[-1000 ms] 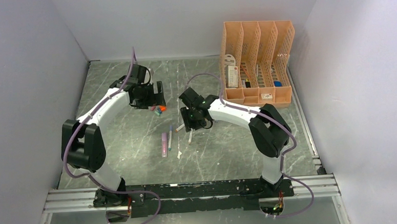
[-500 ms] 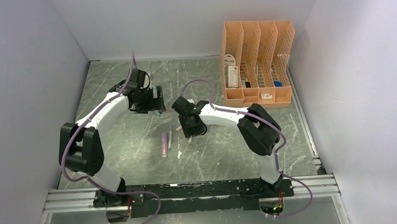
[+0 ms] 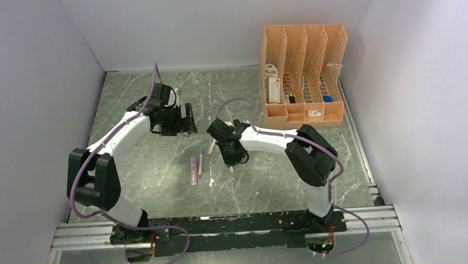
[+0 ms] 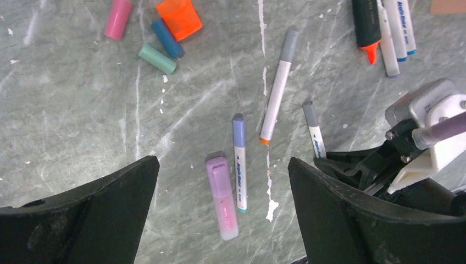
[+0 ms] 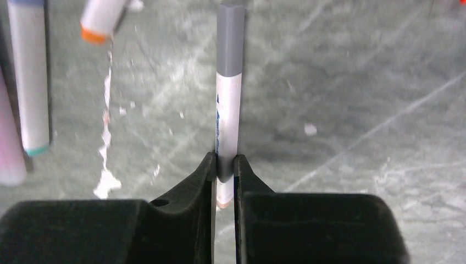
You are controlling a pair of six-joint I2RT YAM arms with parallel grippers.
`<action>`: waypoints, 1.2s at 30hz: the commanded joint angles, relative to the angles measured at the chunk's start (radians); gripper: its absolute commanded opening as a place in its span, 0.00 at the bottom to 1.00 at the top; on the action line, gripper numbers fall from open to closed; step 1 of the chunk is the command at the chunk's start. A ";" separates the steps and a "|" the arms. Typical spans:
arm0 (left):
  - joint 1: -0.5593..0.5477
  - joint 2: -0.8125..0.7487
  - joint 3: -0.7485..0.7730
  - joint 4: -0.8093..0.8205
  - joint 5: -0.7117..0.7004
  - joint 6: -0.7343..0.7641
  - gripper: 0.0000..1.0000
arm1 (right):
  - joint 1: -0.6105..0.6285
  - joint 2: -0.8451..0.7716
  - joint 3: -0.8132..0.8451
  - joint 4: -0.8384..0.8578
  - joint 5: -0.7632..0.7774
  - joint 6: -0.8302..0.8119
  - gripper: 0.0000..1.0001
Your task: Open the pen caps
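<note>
Pinching pen (image 5: 228, 99), lettering (image 5: 219, 129) illegible: right hand (image 5: 224, 163)

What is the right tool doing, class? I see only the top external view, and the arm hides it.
Observer: The right tool is shut on the barrel of a white pen; its grey cap is still on.
Operator: And the left tool?
Observer: The left tool is open, holding nothing.
Operator: Any caps off already?
Observer: Four loose ones lie together: a pink cap, a blue cap, a teal cap, an orange cap.
</note>
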 commanded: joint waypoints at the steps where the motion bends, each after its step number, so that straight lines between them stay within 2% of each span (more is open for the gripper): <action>1: 0.001 -0.048 -0.001 0.029 0.076 0.012 1.00 | -0.004 -0.154 -0.080 0.037 -0.051 -0.033 0.01; 4: 0.001 -0.059 0.008 0.026 0.104 0.012 1.00 | -0.020 -0.279 -0.148 0.079 -0.116 -0.064 0.00; 10: 0.002 -0.104 -0.017 0.078 0.227 -0.003 1.00 | -0.024 -0.612 -0.326 0.252 -0.343 -0.135 0.00; 16: 0.001 -0.189 -0.069 0.236 0.433 -0.062 1.00 | -0.041 -0.781 -0.414 0.370 -0.503 -0.144 0.00; 21: 0.001 -0.264 -0.124 0.429 0.580 -0.170 1.00 | -0.065 -0.796 -0.424 0.417 -0.542 -0.126 0.00; 27: -0.007 -0.304 -0.229 0.636 0.653 -0.308 1.00 | -0.116 -0.715 -0.393 0.424 -0.552 -0.106 0.00; 32: -0.053 -0.307 -0.290 0.750 0.629 -0.367 0.99 | -0.143 -0.653 -0.369 0.517 -0.596 -0.056 0.00; 36: -0.097 -0.294 -0.301 0.775 0.584 -0.378 0.97 | -0.145 -0.631 -0.355 0.570 -0.616 -0.040 0.00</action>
